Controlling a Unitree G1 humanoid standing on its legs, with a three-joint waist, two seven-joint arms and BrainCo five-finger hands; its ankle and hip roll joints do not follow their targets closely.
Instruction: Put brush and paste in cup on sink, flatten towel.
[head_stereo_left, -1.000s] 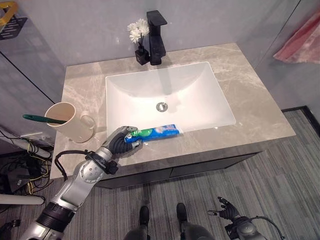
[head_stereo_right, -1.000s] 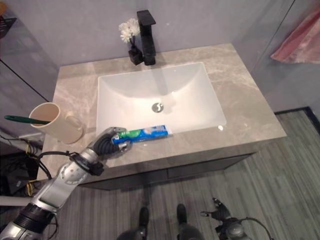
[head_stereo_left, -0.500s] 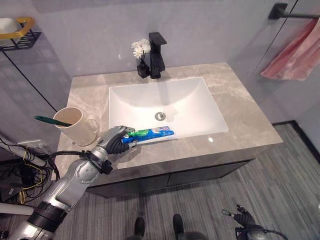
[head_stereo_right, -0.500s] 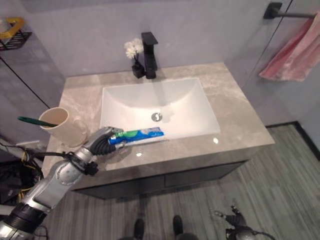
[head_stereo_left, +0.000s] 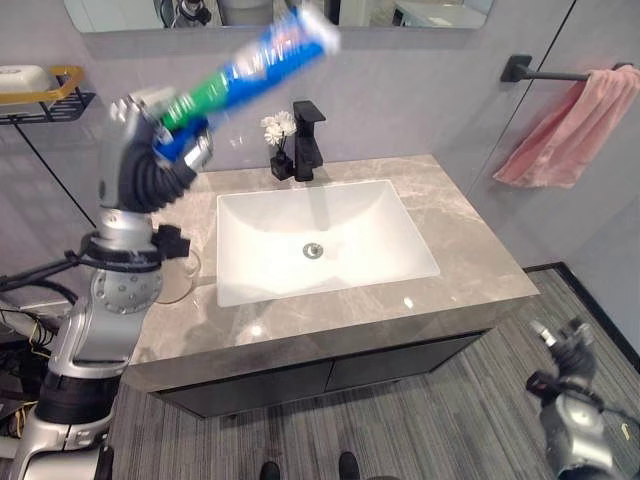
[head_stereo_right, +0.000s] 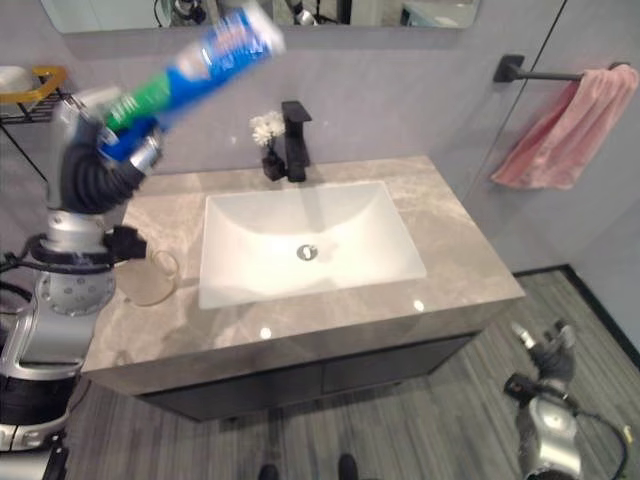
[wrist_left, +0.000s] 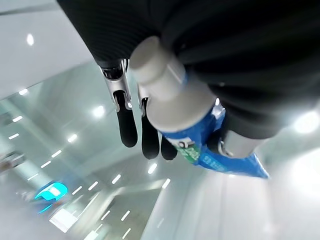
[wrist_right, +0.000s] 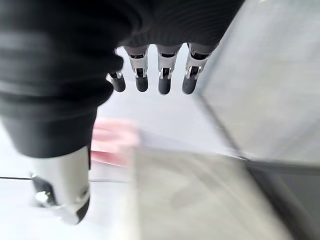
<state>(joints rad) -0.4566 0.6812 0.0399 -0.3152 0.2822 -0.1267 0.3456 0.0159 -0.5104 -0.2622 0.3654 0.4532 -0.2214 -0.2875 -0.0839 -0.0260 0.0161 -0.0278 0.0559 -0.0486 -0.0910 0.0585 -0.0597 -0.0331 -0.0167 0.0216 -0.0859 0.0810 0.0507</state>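
Left hand curled round toothpaste tube, tube raised high, well above counter, likely for clearance to cup, which sits below, partly hidden behind arm. Right hand low, fingers relaxed, moving. Note towel bunched on rail, not yet flattened.

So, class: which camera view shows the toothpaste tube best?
The left eye view: the whole toothpaste tube shows, raised high in the left robot hand, slanting up toward the mirror. The right eye view shows it likewise. The left wrist view shows its white cap and blue body from very close, clamped under curled fingers.
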